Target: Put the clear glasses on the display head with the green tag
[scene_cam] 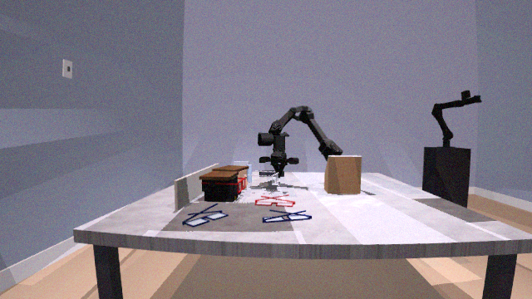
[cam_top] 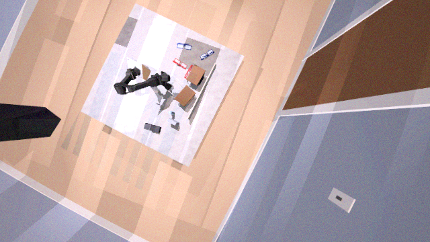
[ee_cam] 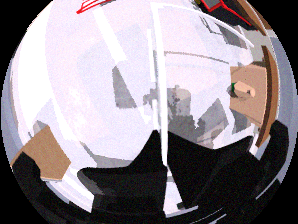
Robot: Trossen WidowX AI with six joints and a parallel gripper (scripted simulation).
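The clear glasses (ee_cam: 161, 95) are between the fingers of my gripper (cam_top: 172, 89) (scene_cam: 279, 175) (ee_cam: 157, 133), which is shut on them above the table. In the wrist view a white frame bar runs up from the fingertips, and a thin curved part reaches towards the right. The tan display head (cam_top: 185, 95) (ee_cam: 255, 75) with a brown top stands to the right of the glasses, apart from them. A small green spot (ee_cam: 233, 87) shows by its nose. The other head (cam_top: 195, 74) (scene_cam: 220, 191) is dark and has red glasses at its face.
Red glasses (cam_top: 179, 64) (scene_cam: 274, 203) and two blue pairs (cam_top: 184, 46) (cam_top: 207, 54) lie on the table. A low wall (cam_top: 201, 94) (scene_cam: 193, 188) stands behind the heads. A brown box (cam_top: 146, 72) (scene_cam: 343, 174) (ee_cam: 47, 152) stands near the arm. A dark object (cam_top: 152, 128) lies farther off.
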